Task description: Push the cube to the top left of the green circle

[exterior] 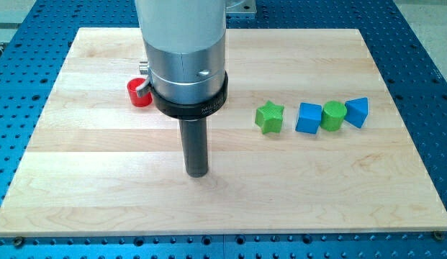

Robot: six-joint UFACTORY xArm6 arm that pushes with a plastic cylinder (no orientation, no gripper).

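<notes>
My tip [197, 173] — the lower end of the straight dark rod — rests on the pale wooden board [101, 201] a bit below centre, touching no block. There are no jaws on this rig, just the rod, so nothing is open, closed or gripped.

The task's thing, the blue plastic cube [309, 118], sits well apart from my tip, at approx. 2 o'clock from it. It lies in a row of four blocks on the view's right: a green star-shaped block [269, 117] at the row's 9 o'clock end, then the blue cube, then the green circle [333, 115] — a short green cylinder — and last a blue wedge-like block [357, 112] at the 3 o'clock end. The cube touches, or all but touches, the green circle at the circle's 9 o'clock side; the star stands just beside the cube w/ a small gap.

A small red block [140, 93], shape partly hidden by the arm's metal housing [183, 57], lies at approx. 11 o'clock from my tip, near the board's upper left.

Progress, as I judge it: nothing visible is done yet. The cube is level w/ the circle, not at its 10–11 o'clock. Left to do: bring my tip round to the cube's 6 o'clock side and nudge it toward 12 o'clock, w/o dragging the star or circle along.
</notes>
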